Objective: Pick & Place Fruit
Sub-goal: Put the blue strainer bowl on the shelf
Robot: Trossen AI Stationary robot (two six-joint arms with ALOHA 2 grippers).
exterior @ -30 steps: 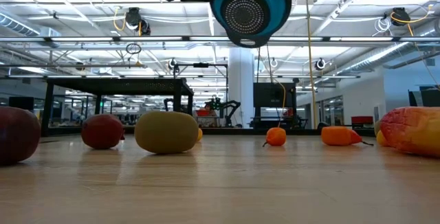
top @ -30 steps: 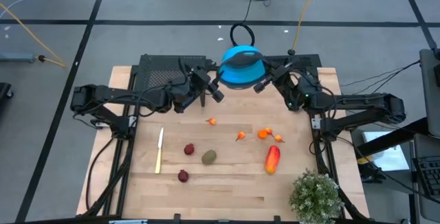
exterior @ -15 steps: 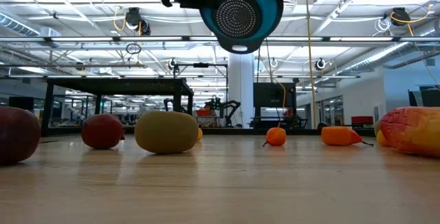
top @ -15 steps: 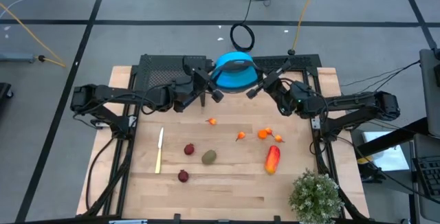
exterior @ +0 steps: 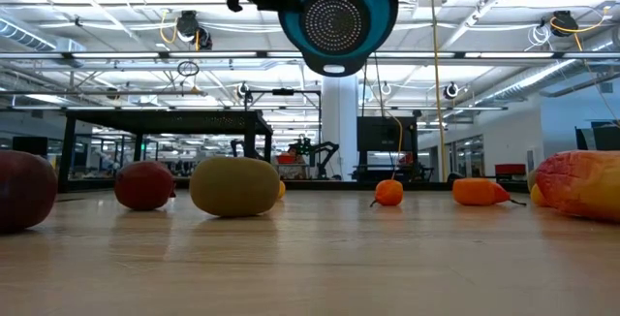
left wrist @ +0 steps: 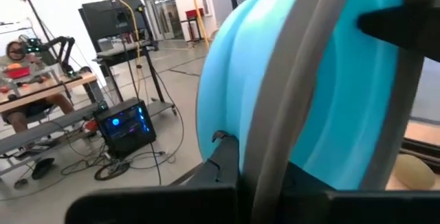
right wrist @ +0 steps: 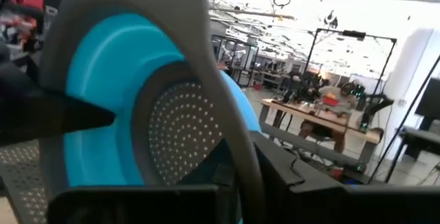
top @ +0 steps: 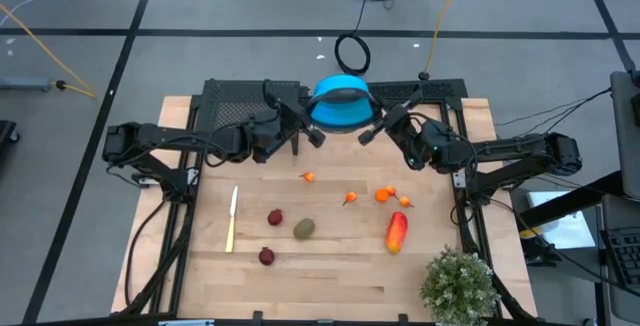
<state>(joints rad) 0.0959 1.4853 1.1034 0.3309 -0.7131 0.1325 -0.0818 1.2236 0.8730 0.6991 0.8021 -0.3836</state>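
Fruit (top: 304, 228) scattered mid-tabletop, toward front edge from both grippers. Left gripper (top: 312, 132) and right gripper (top: 368, 129) each pinch bowl (top: 340, 103) aloft near back edge.

The high view looks down on the table (top: 330, 266) at a slant. The low view sits at tabletop level. Both wrist views press close against the blue bowl (top: 340, 104), shared by all.

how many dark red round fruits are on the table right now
2. One dark red fruit lies left of the olive-green fruit, mid-table. The other sits nearer the front edge, right of the knife's handle end. None seems hidden.
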